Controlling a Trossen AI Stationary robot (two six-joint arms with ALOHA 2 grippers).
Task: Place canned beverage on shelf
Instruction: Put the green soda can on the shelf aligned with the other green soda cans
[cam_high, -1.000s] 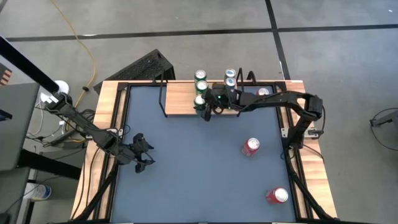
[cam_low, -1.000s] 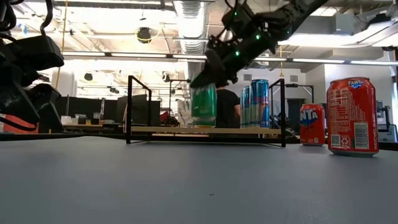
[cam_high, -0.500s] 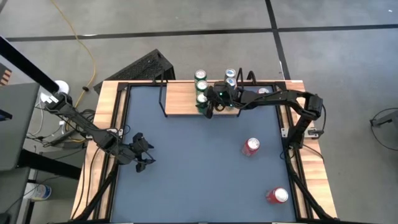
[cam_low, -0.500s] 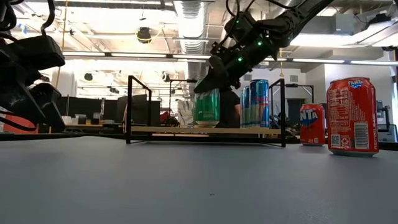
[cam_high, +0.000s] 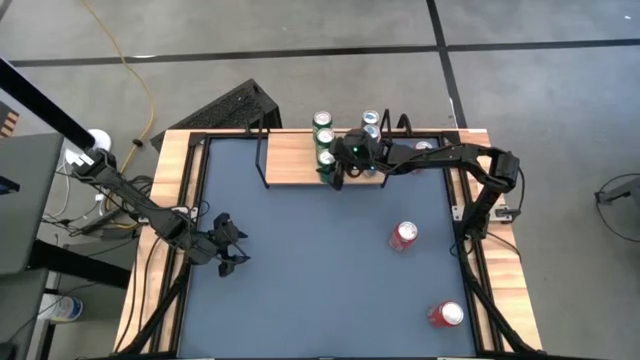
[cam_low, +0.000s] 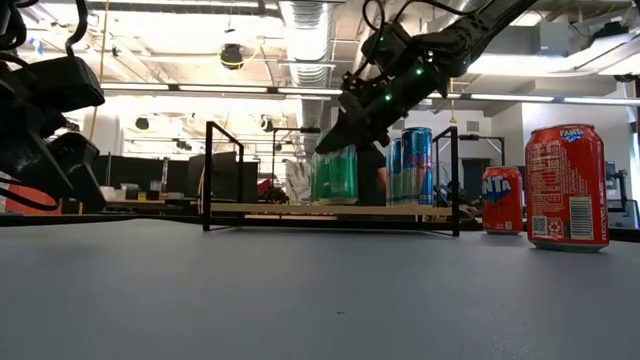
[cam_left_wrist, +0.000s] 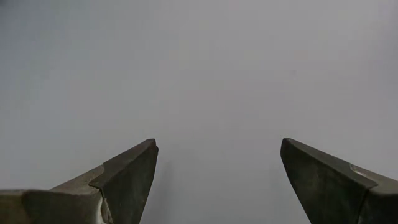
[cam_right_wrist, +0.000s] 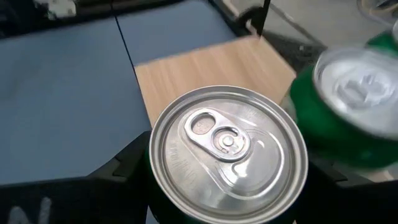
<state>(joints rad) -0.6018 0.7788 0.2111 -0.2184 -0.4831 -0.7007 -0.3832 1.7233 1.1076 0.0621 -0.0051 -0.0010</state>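
A green aluminium beverage can (cam_right_wrist: 227, 153), upright with its silver pull-tab lid up, is seen at the front edge of the small light-wood shelf with black wire end frames (cam_high: 290, 160), just beside another green can (cam_right_wrist: 348, 106).

You see the small light-wood shelf with thin black wire ends (cam_high: 295, 160) at the far edge of the dark blue-grey tabletop (cam_high: 300, 290). Green cans (cam_high: 323, 140) stand in a row on it, blue cans (cam_high: 371, 122) to their right. Two red soda cans (cam_high: 403, 236) stand on the tabletop, nearer and to the right.
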